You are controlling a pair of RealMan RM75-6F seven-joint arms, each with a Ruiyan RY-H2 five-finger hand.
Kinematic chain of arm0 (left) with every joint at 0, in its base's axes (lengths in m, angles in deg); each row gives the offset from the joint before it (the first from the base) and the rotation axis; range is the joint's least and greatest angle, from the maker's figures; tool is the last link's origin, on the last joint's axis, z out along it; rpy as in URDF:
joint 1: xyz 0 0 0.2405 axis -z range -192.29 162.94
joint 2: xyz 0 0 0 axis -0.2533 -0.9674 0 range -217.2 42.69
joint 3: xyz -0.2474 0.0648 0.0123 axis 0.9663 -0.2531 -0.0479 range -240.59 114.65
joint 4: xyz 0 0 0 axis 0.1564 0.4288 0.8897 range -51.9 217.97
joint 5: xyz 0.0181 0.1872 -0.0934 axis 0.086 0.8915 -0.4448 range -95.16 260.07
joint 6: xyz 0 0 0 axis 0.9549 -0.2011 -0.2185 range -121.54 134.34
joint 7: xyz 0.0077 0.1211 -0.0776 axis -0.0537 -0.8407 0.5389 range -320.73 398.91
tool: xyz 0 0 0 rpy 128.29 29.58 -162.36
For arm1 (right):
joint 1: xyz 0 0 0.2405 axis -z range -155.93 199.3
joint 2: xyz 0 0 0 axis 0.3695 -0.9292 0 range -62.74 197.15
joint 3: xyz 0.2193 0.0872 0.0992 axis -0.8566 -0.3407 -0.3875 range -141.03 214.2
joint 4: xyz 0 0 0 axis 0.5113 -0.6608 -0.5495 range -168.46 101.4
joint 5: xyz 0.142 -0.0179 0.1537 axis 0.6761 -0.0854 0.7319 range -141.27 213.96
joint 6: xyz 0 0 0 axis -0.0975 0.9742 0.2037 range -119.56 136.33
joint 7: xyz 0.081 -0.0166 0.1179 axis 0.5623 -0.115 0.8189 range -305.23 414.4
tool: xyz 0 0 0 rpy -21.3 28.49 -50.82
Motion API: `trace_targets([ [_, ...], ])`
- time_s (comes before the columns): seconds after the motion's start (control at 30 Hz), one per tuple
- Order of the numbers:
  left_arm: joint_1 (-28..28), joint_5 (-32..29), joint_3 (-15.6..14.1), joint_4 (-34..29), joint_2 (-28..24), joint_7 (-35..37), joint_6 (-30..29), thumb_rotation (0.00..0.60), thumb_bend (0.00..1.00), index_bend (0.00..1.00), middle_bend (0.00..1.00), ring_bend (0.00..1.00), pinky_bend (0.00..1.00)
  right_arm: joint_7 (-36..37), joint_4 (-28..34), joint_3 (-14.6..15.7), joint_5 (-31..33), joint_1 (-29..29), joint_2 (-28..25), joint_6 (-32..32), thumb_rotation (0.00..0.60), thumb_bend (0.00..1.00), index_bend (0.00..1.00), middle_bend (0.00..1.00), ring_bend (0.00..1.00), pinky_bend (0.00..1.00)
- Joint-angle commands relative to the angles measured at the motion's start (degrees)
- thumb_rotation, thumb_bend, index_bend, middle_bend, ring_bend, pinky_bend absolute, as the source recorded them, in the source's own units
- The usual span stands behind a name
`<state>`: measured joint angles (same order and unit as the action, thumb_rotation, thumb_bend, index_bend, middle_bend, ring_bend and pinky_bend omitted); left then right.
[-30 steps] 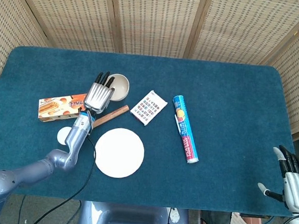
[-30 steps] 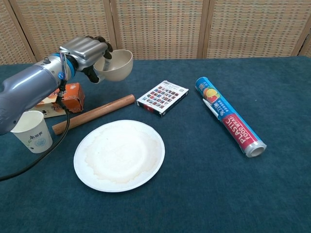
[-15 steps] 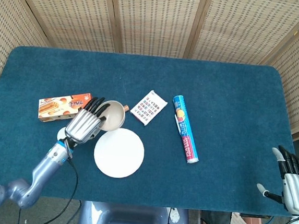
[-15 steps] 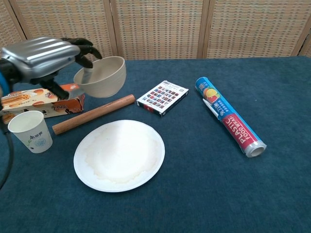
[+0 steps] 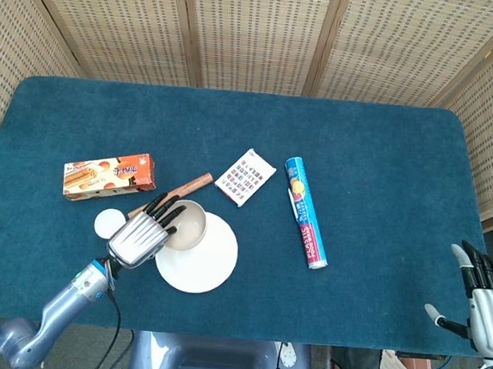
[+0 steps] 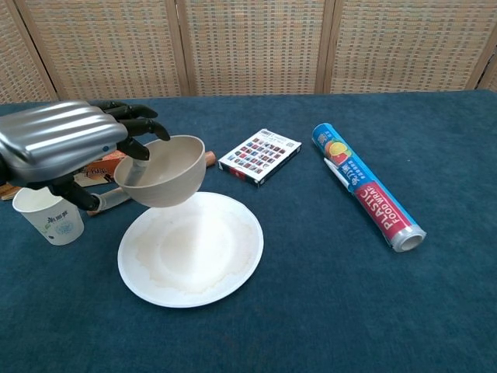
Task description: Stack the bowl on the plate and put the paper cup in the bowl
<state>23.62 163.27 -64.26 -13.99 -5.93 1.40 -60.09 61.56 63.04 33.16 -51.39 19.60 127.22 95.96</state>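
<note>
My left hand [image 5: 145, 233] [image 6: 66, 148] holds the beige bowl [image 5: 186, 225] [image 6: 162, 169] by its rim, in the air above the left part of the white plate [image 5: 202, 262] [image 6: 194, 252]. The bowl is tilted a little. The paper cup [image 5: 109, 222] [image 6: 49, 220] stands upright left of the plate, partly behind the left hand in the chest view. My right hand [image 5: 481, 293] shows at the lower right edge of the head view, fingers apart and holding nothing, far from the objects.
A snack box [image 5: 109, 175] lies at the left and a wooden rolling pin [image 5: 191, 184] runs behind the bowl. A card pack [image 5: 245, 177] [image 6: 260, 156] and a plastic wrap roll [image 5: 305, 212] [image 6: 365, 185] lie right of the plate.
My left hand has carried the bowl from the back of the table toward me and to the right, until it hangs over the plate's left part. The right hand has stayed put.
</note>
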Motion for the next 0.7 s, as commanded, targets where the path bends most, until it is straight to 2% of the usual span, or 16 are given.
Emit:
trace_targets([
  [0.03,-0.06,0.07,0.05,0.14,0.93,-1.25,0.57,0.6,0.41,0.62,0.16,0.0,0.08,0.26,0.14,-0.08,0.04,0.01,-0.24,0.04,0.6,0.15,0.0,0.0,0.0,0.0],
  [0.7,-0.06,-2.72,-0.53,4.74,8.05,-6.4,5.82,0.6,0.41,0.62,0.16,0.0,0.08,1.76,-0.22,-0.23,-0.13,0.4,-0.49,0.82,0.6,0.15,0.0,0.0,0.0,0.0],
])
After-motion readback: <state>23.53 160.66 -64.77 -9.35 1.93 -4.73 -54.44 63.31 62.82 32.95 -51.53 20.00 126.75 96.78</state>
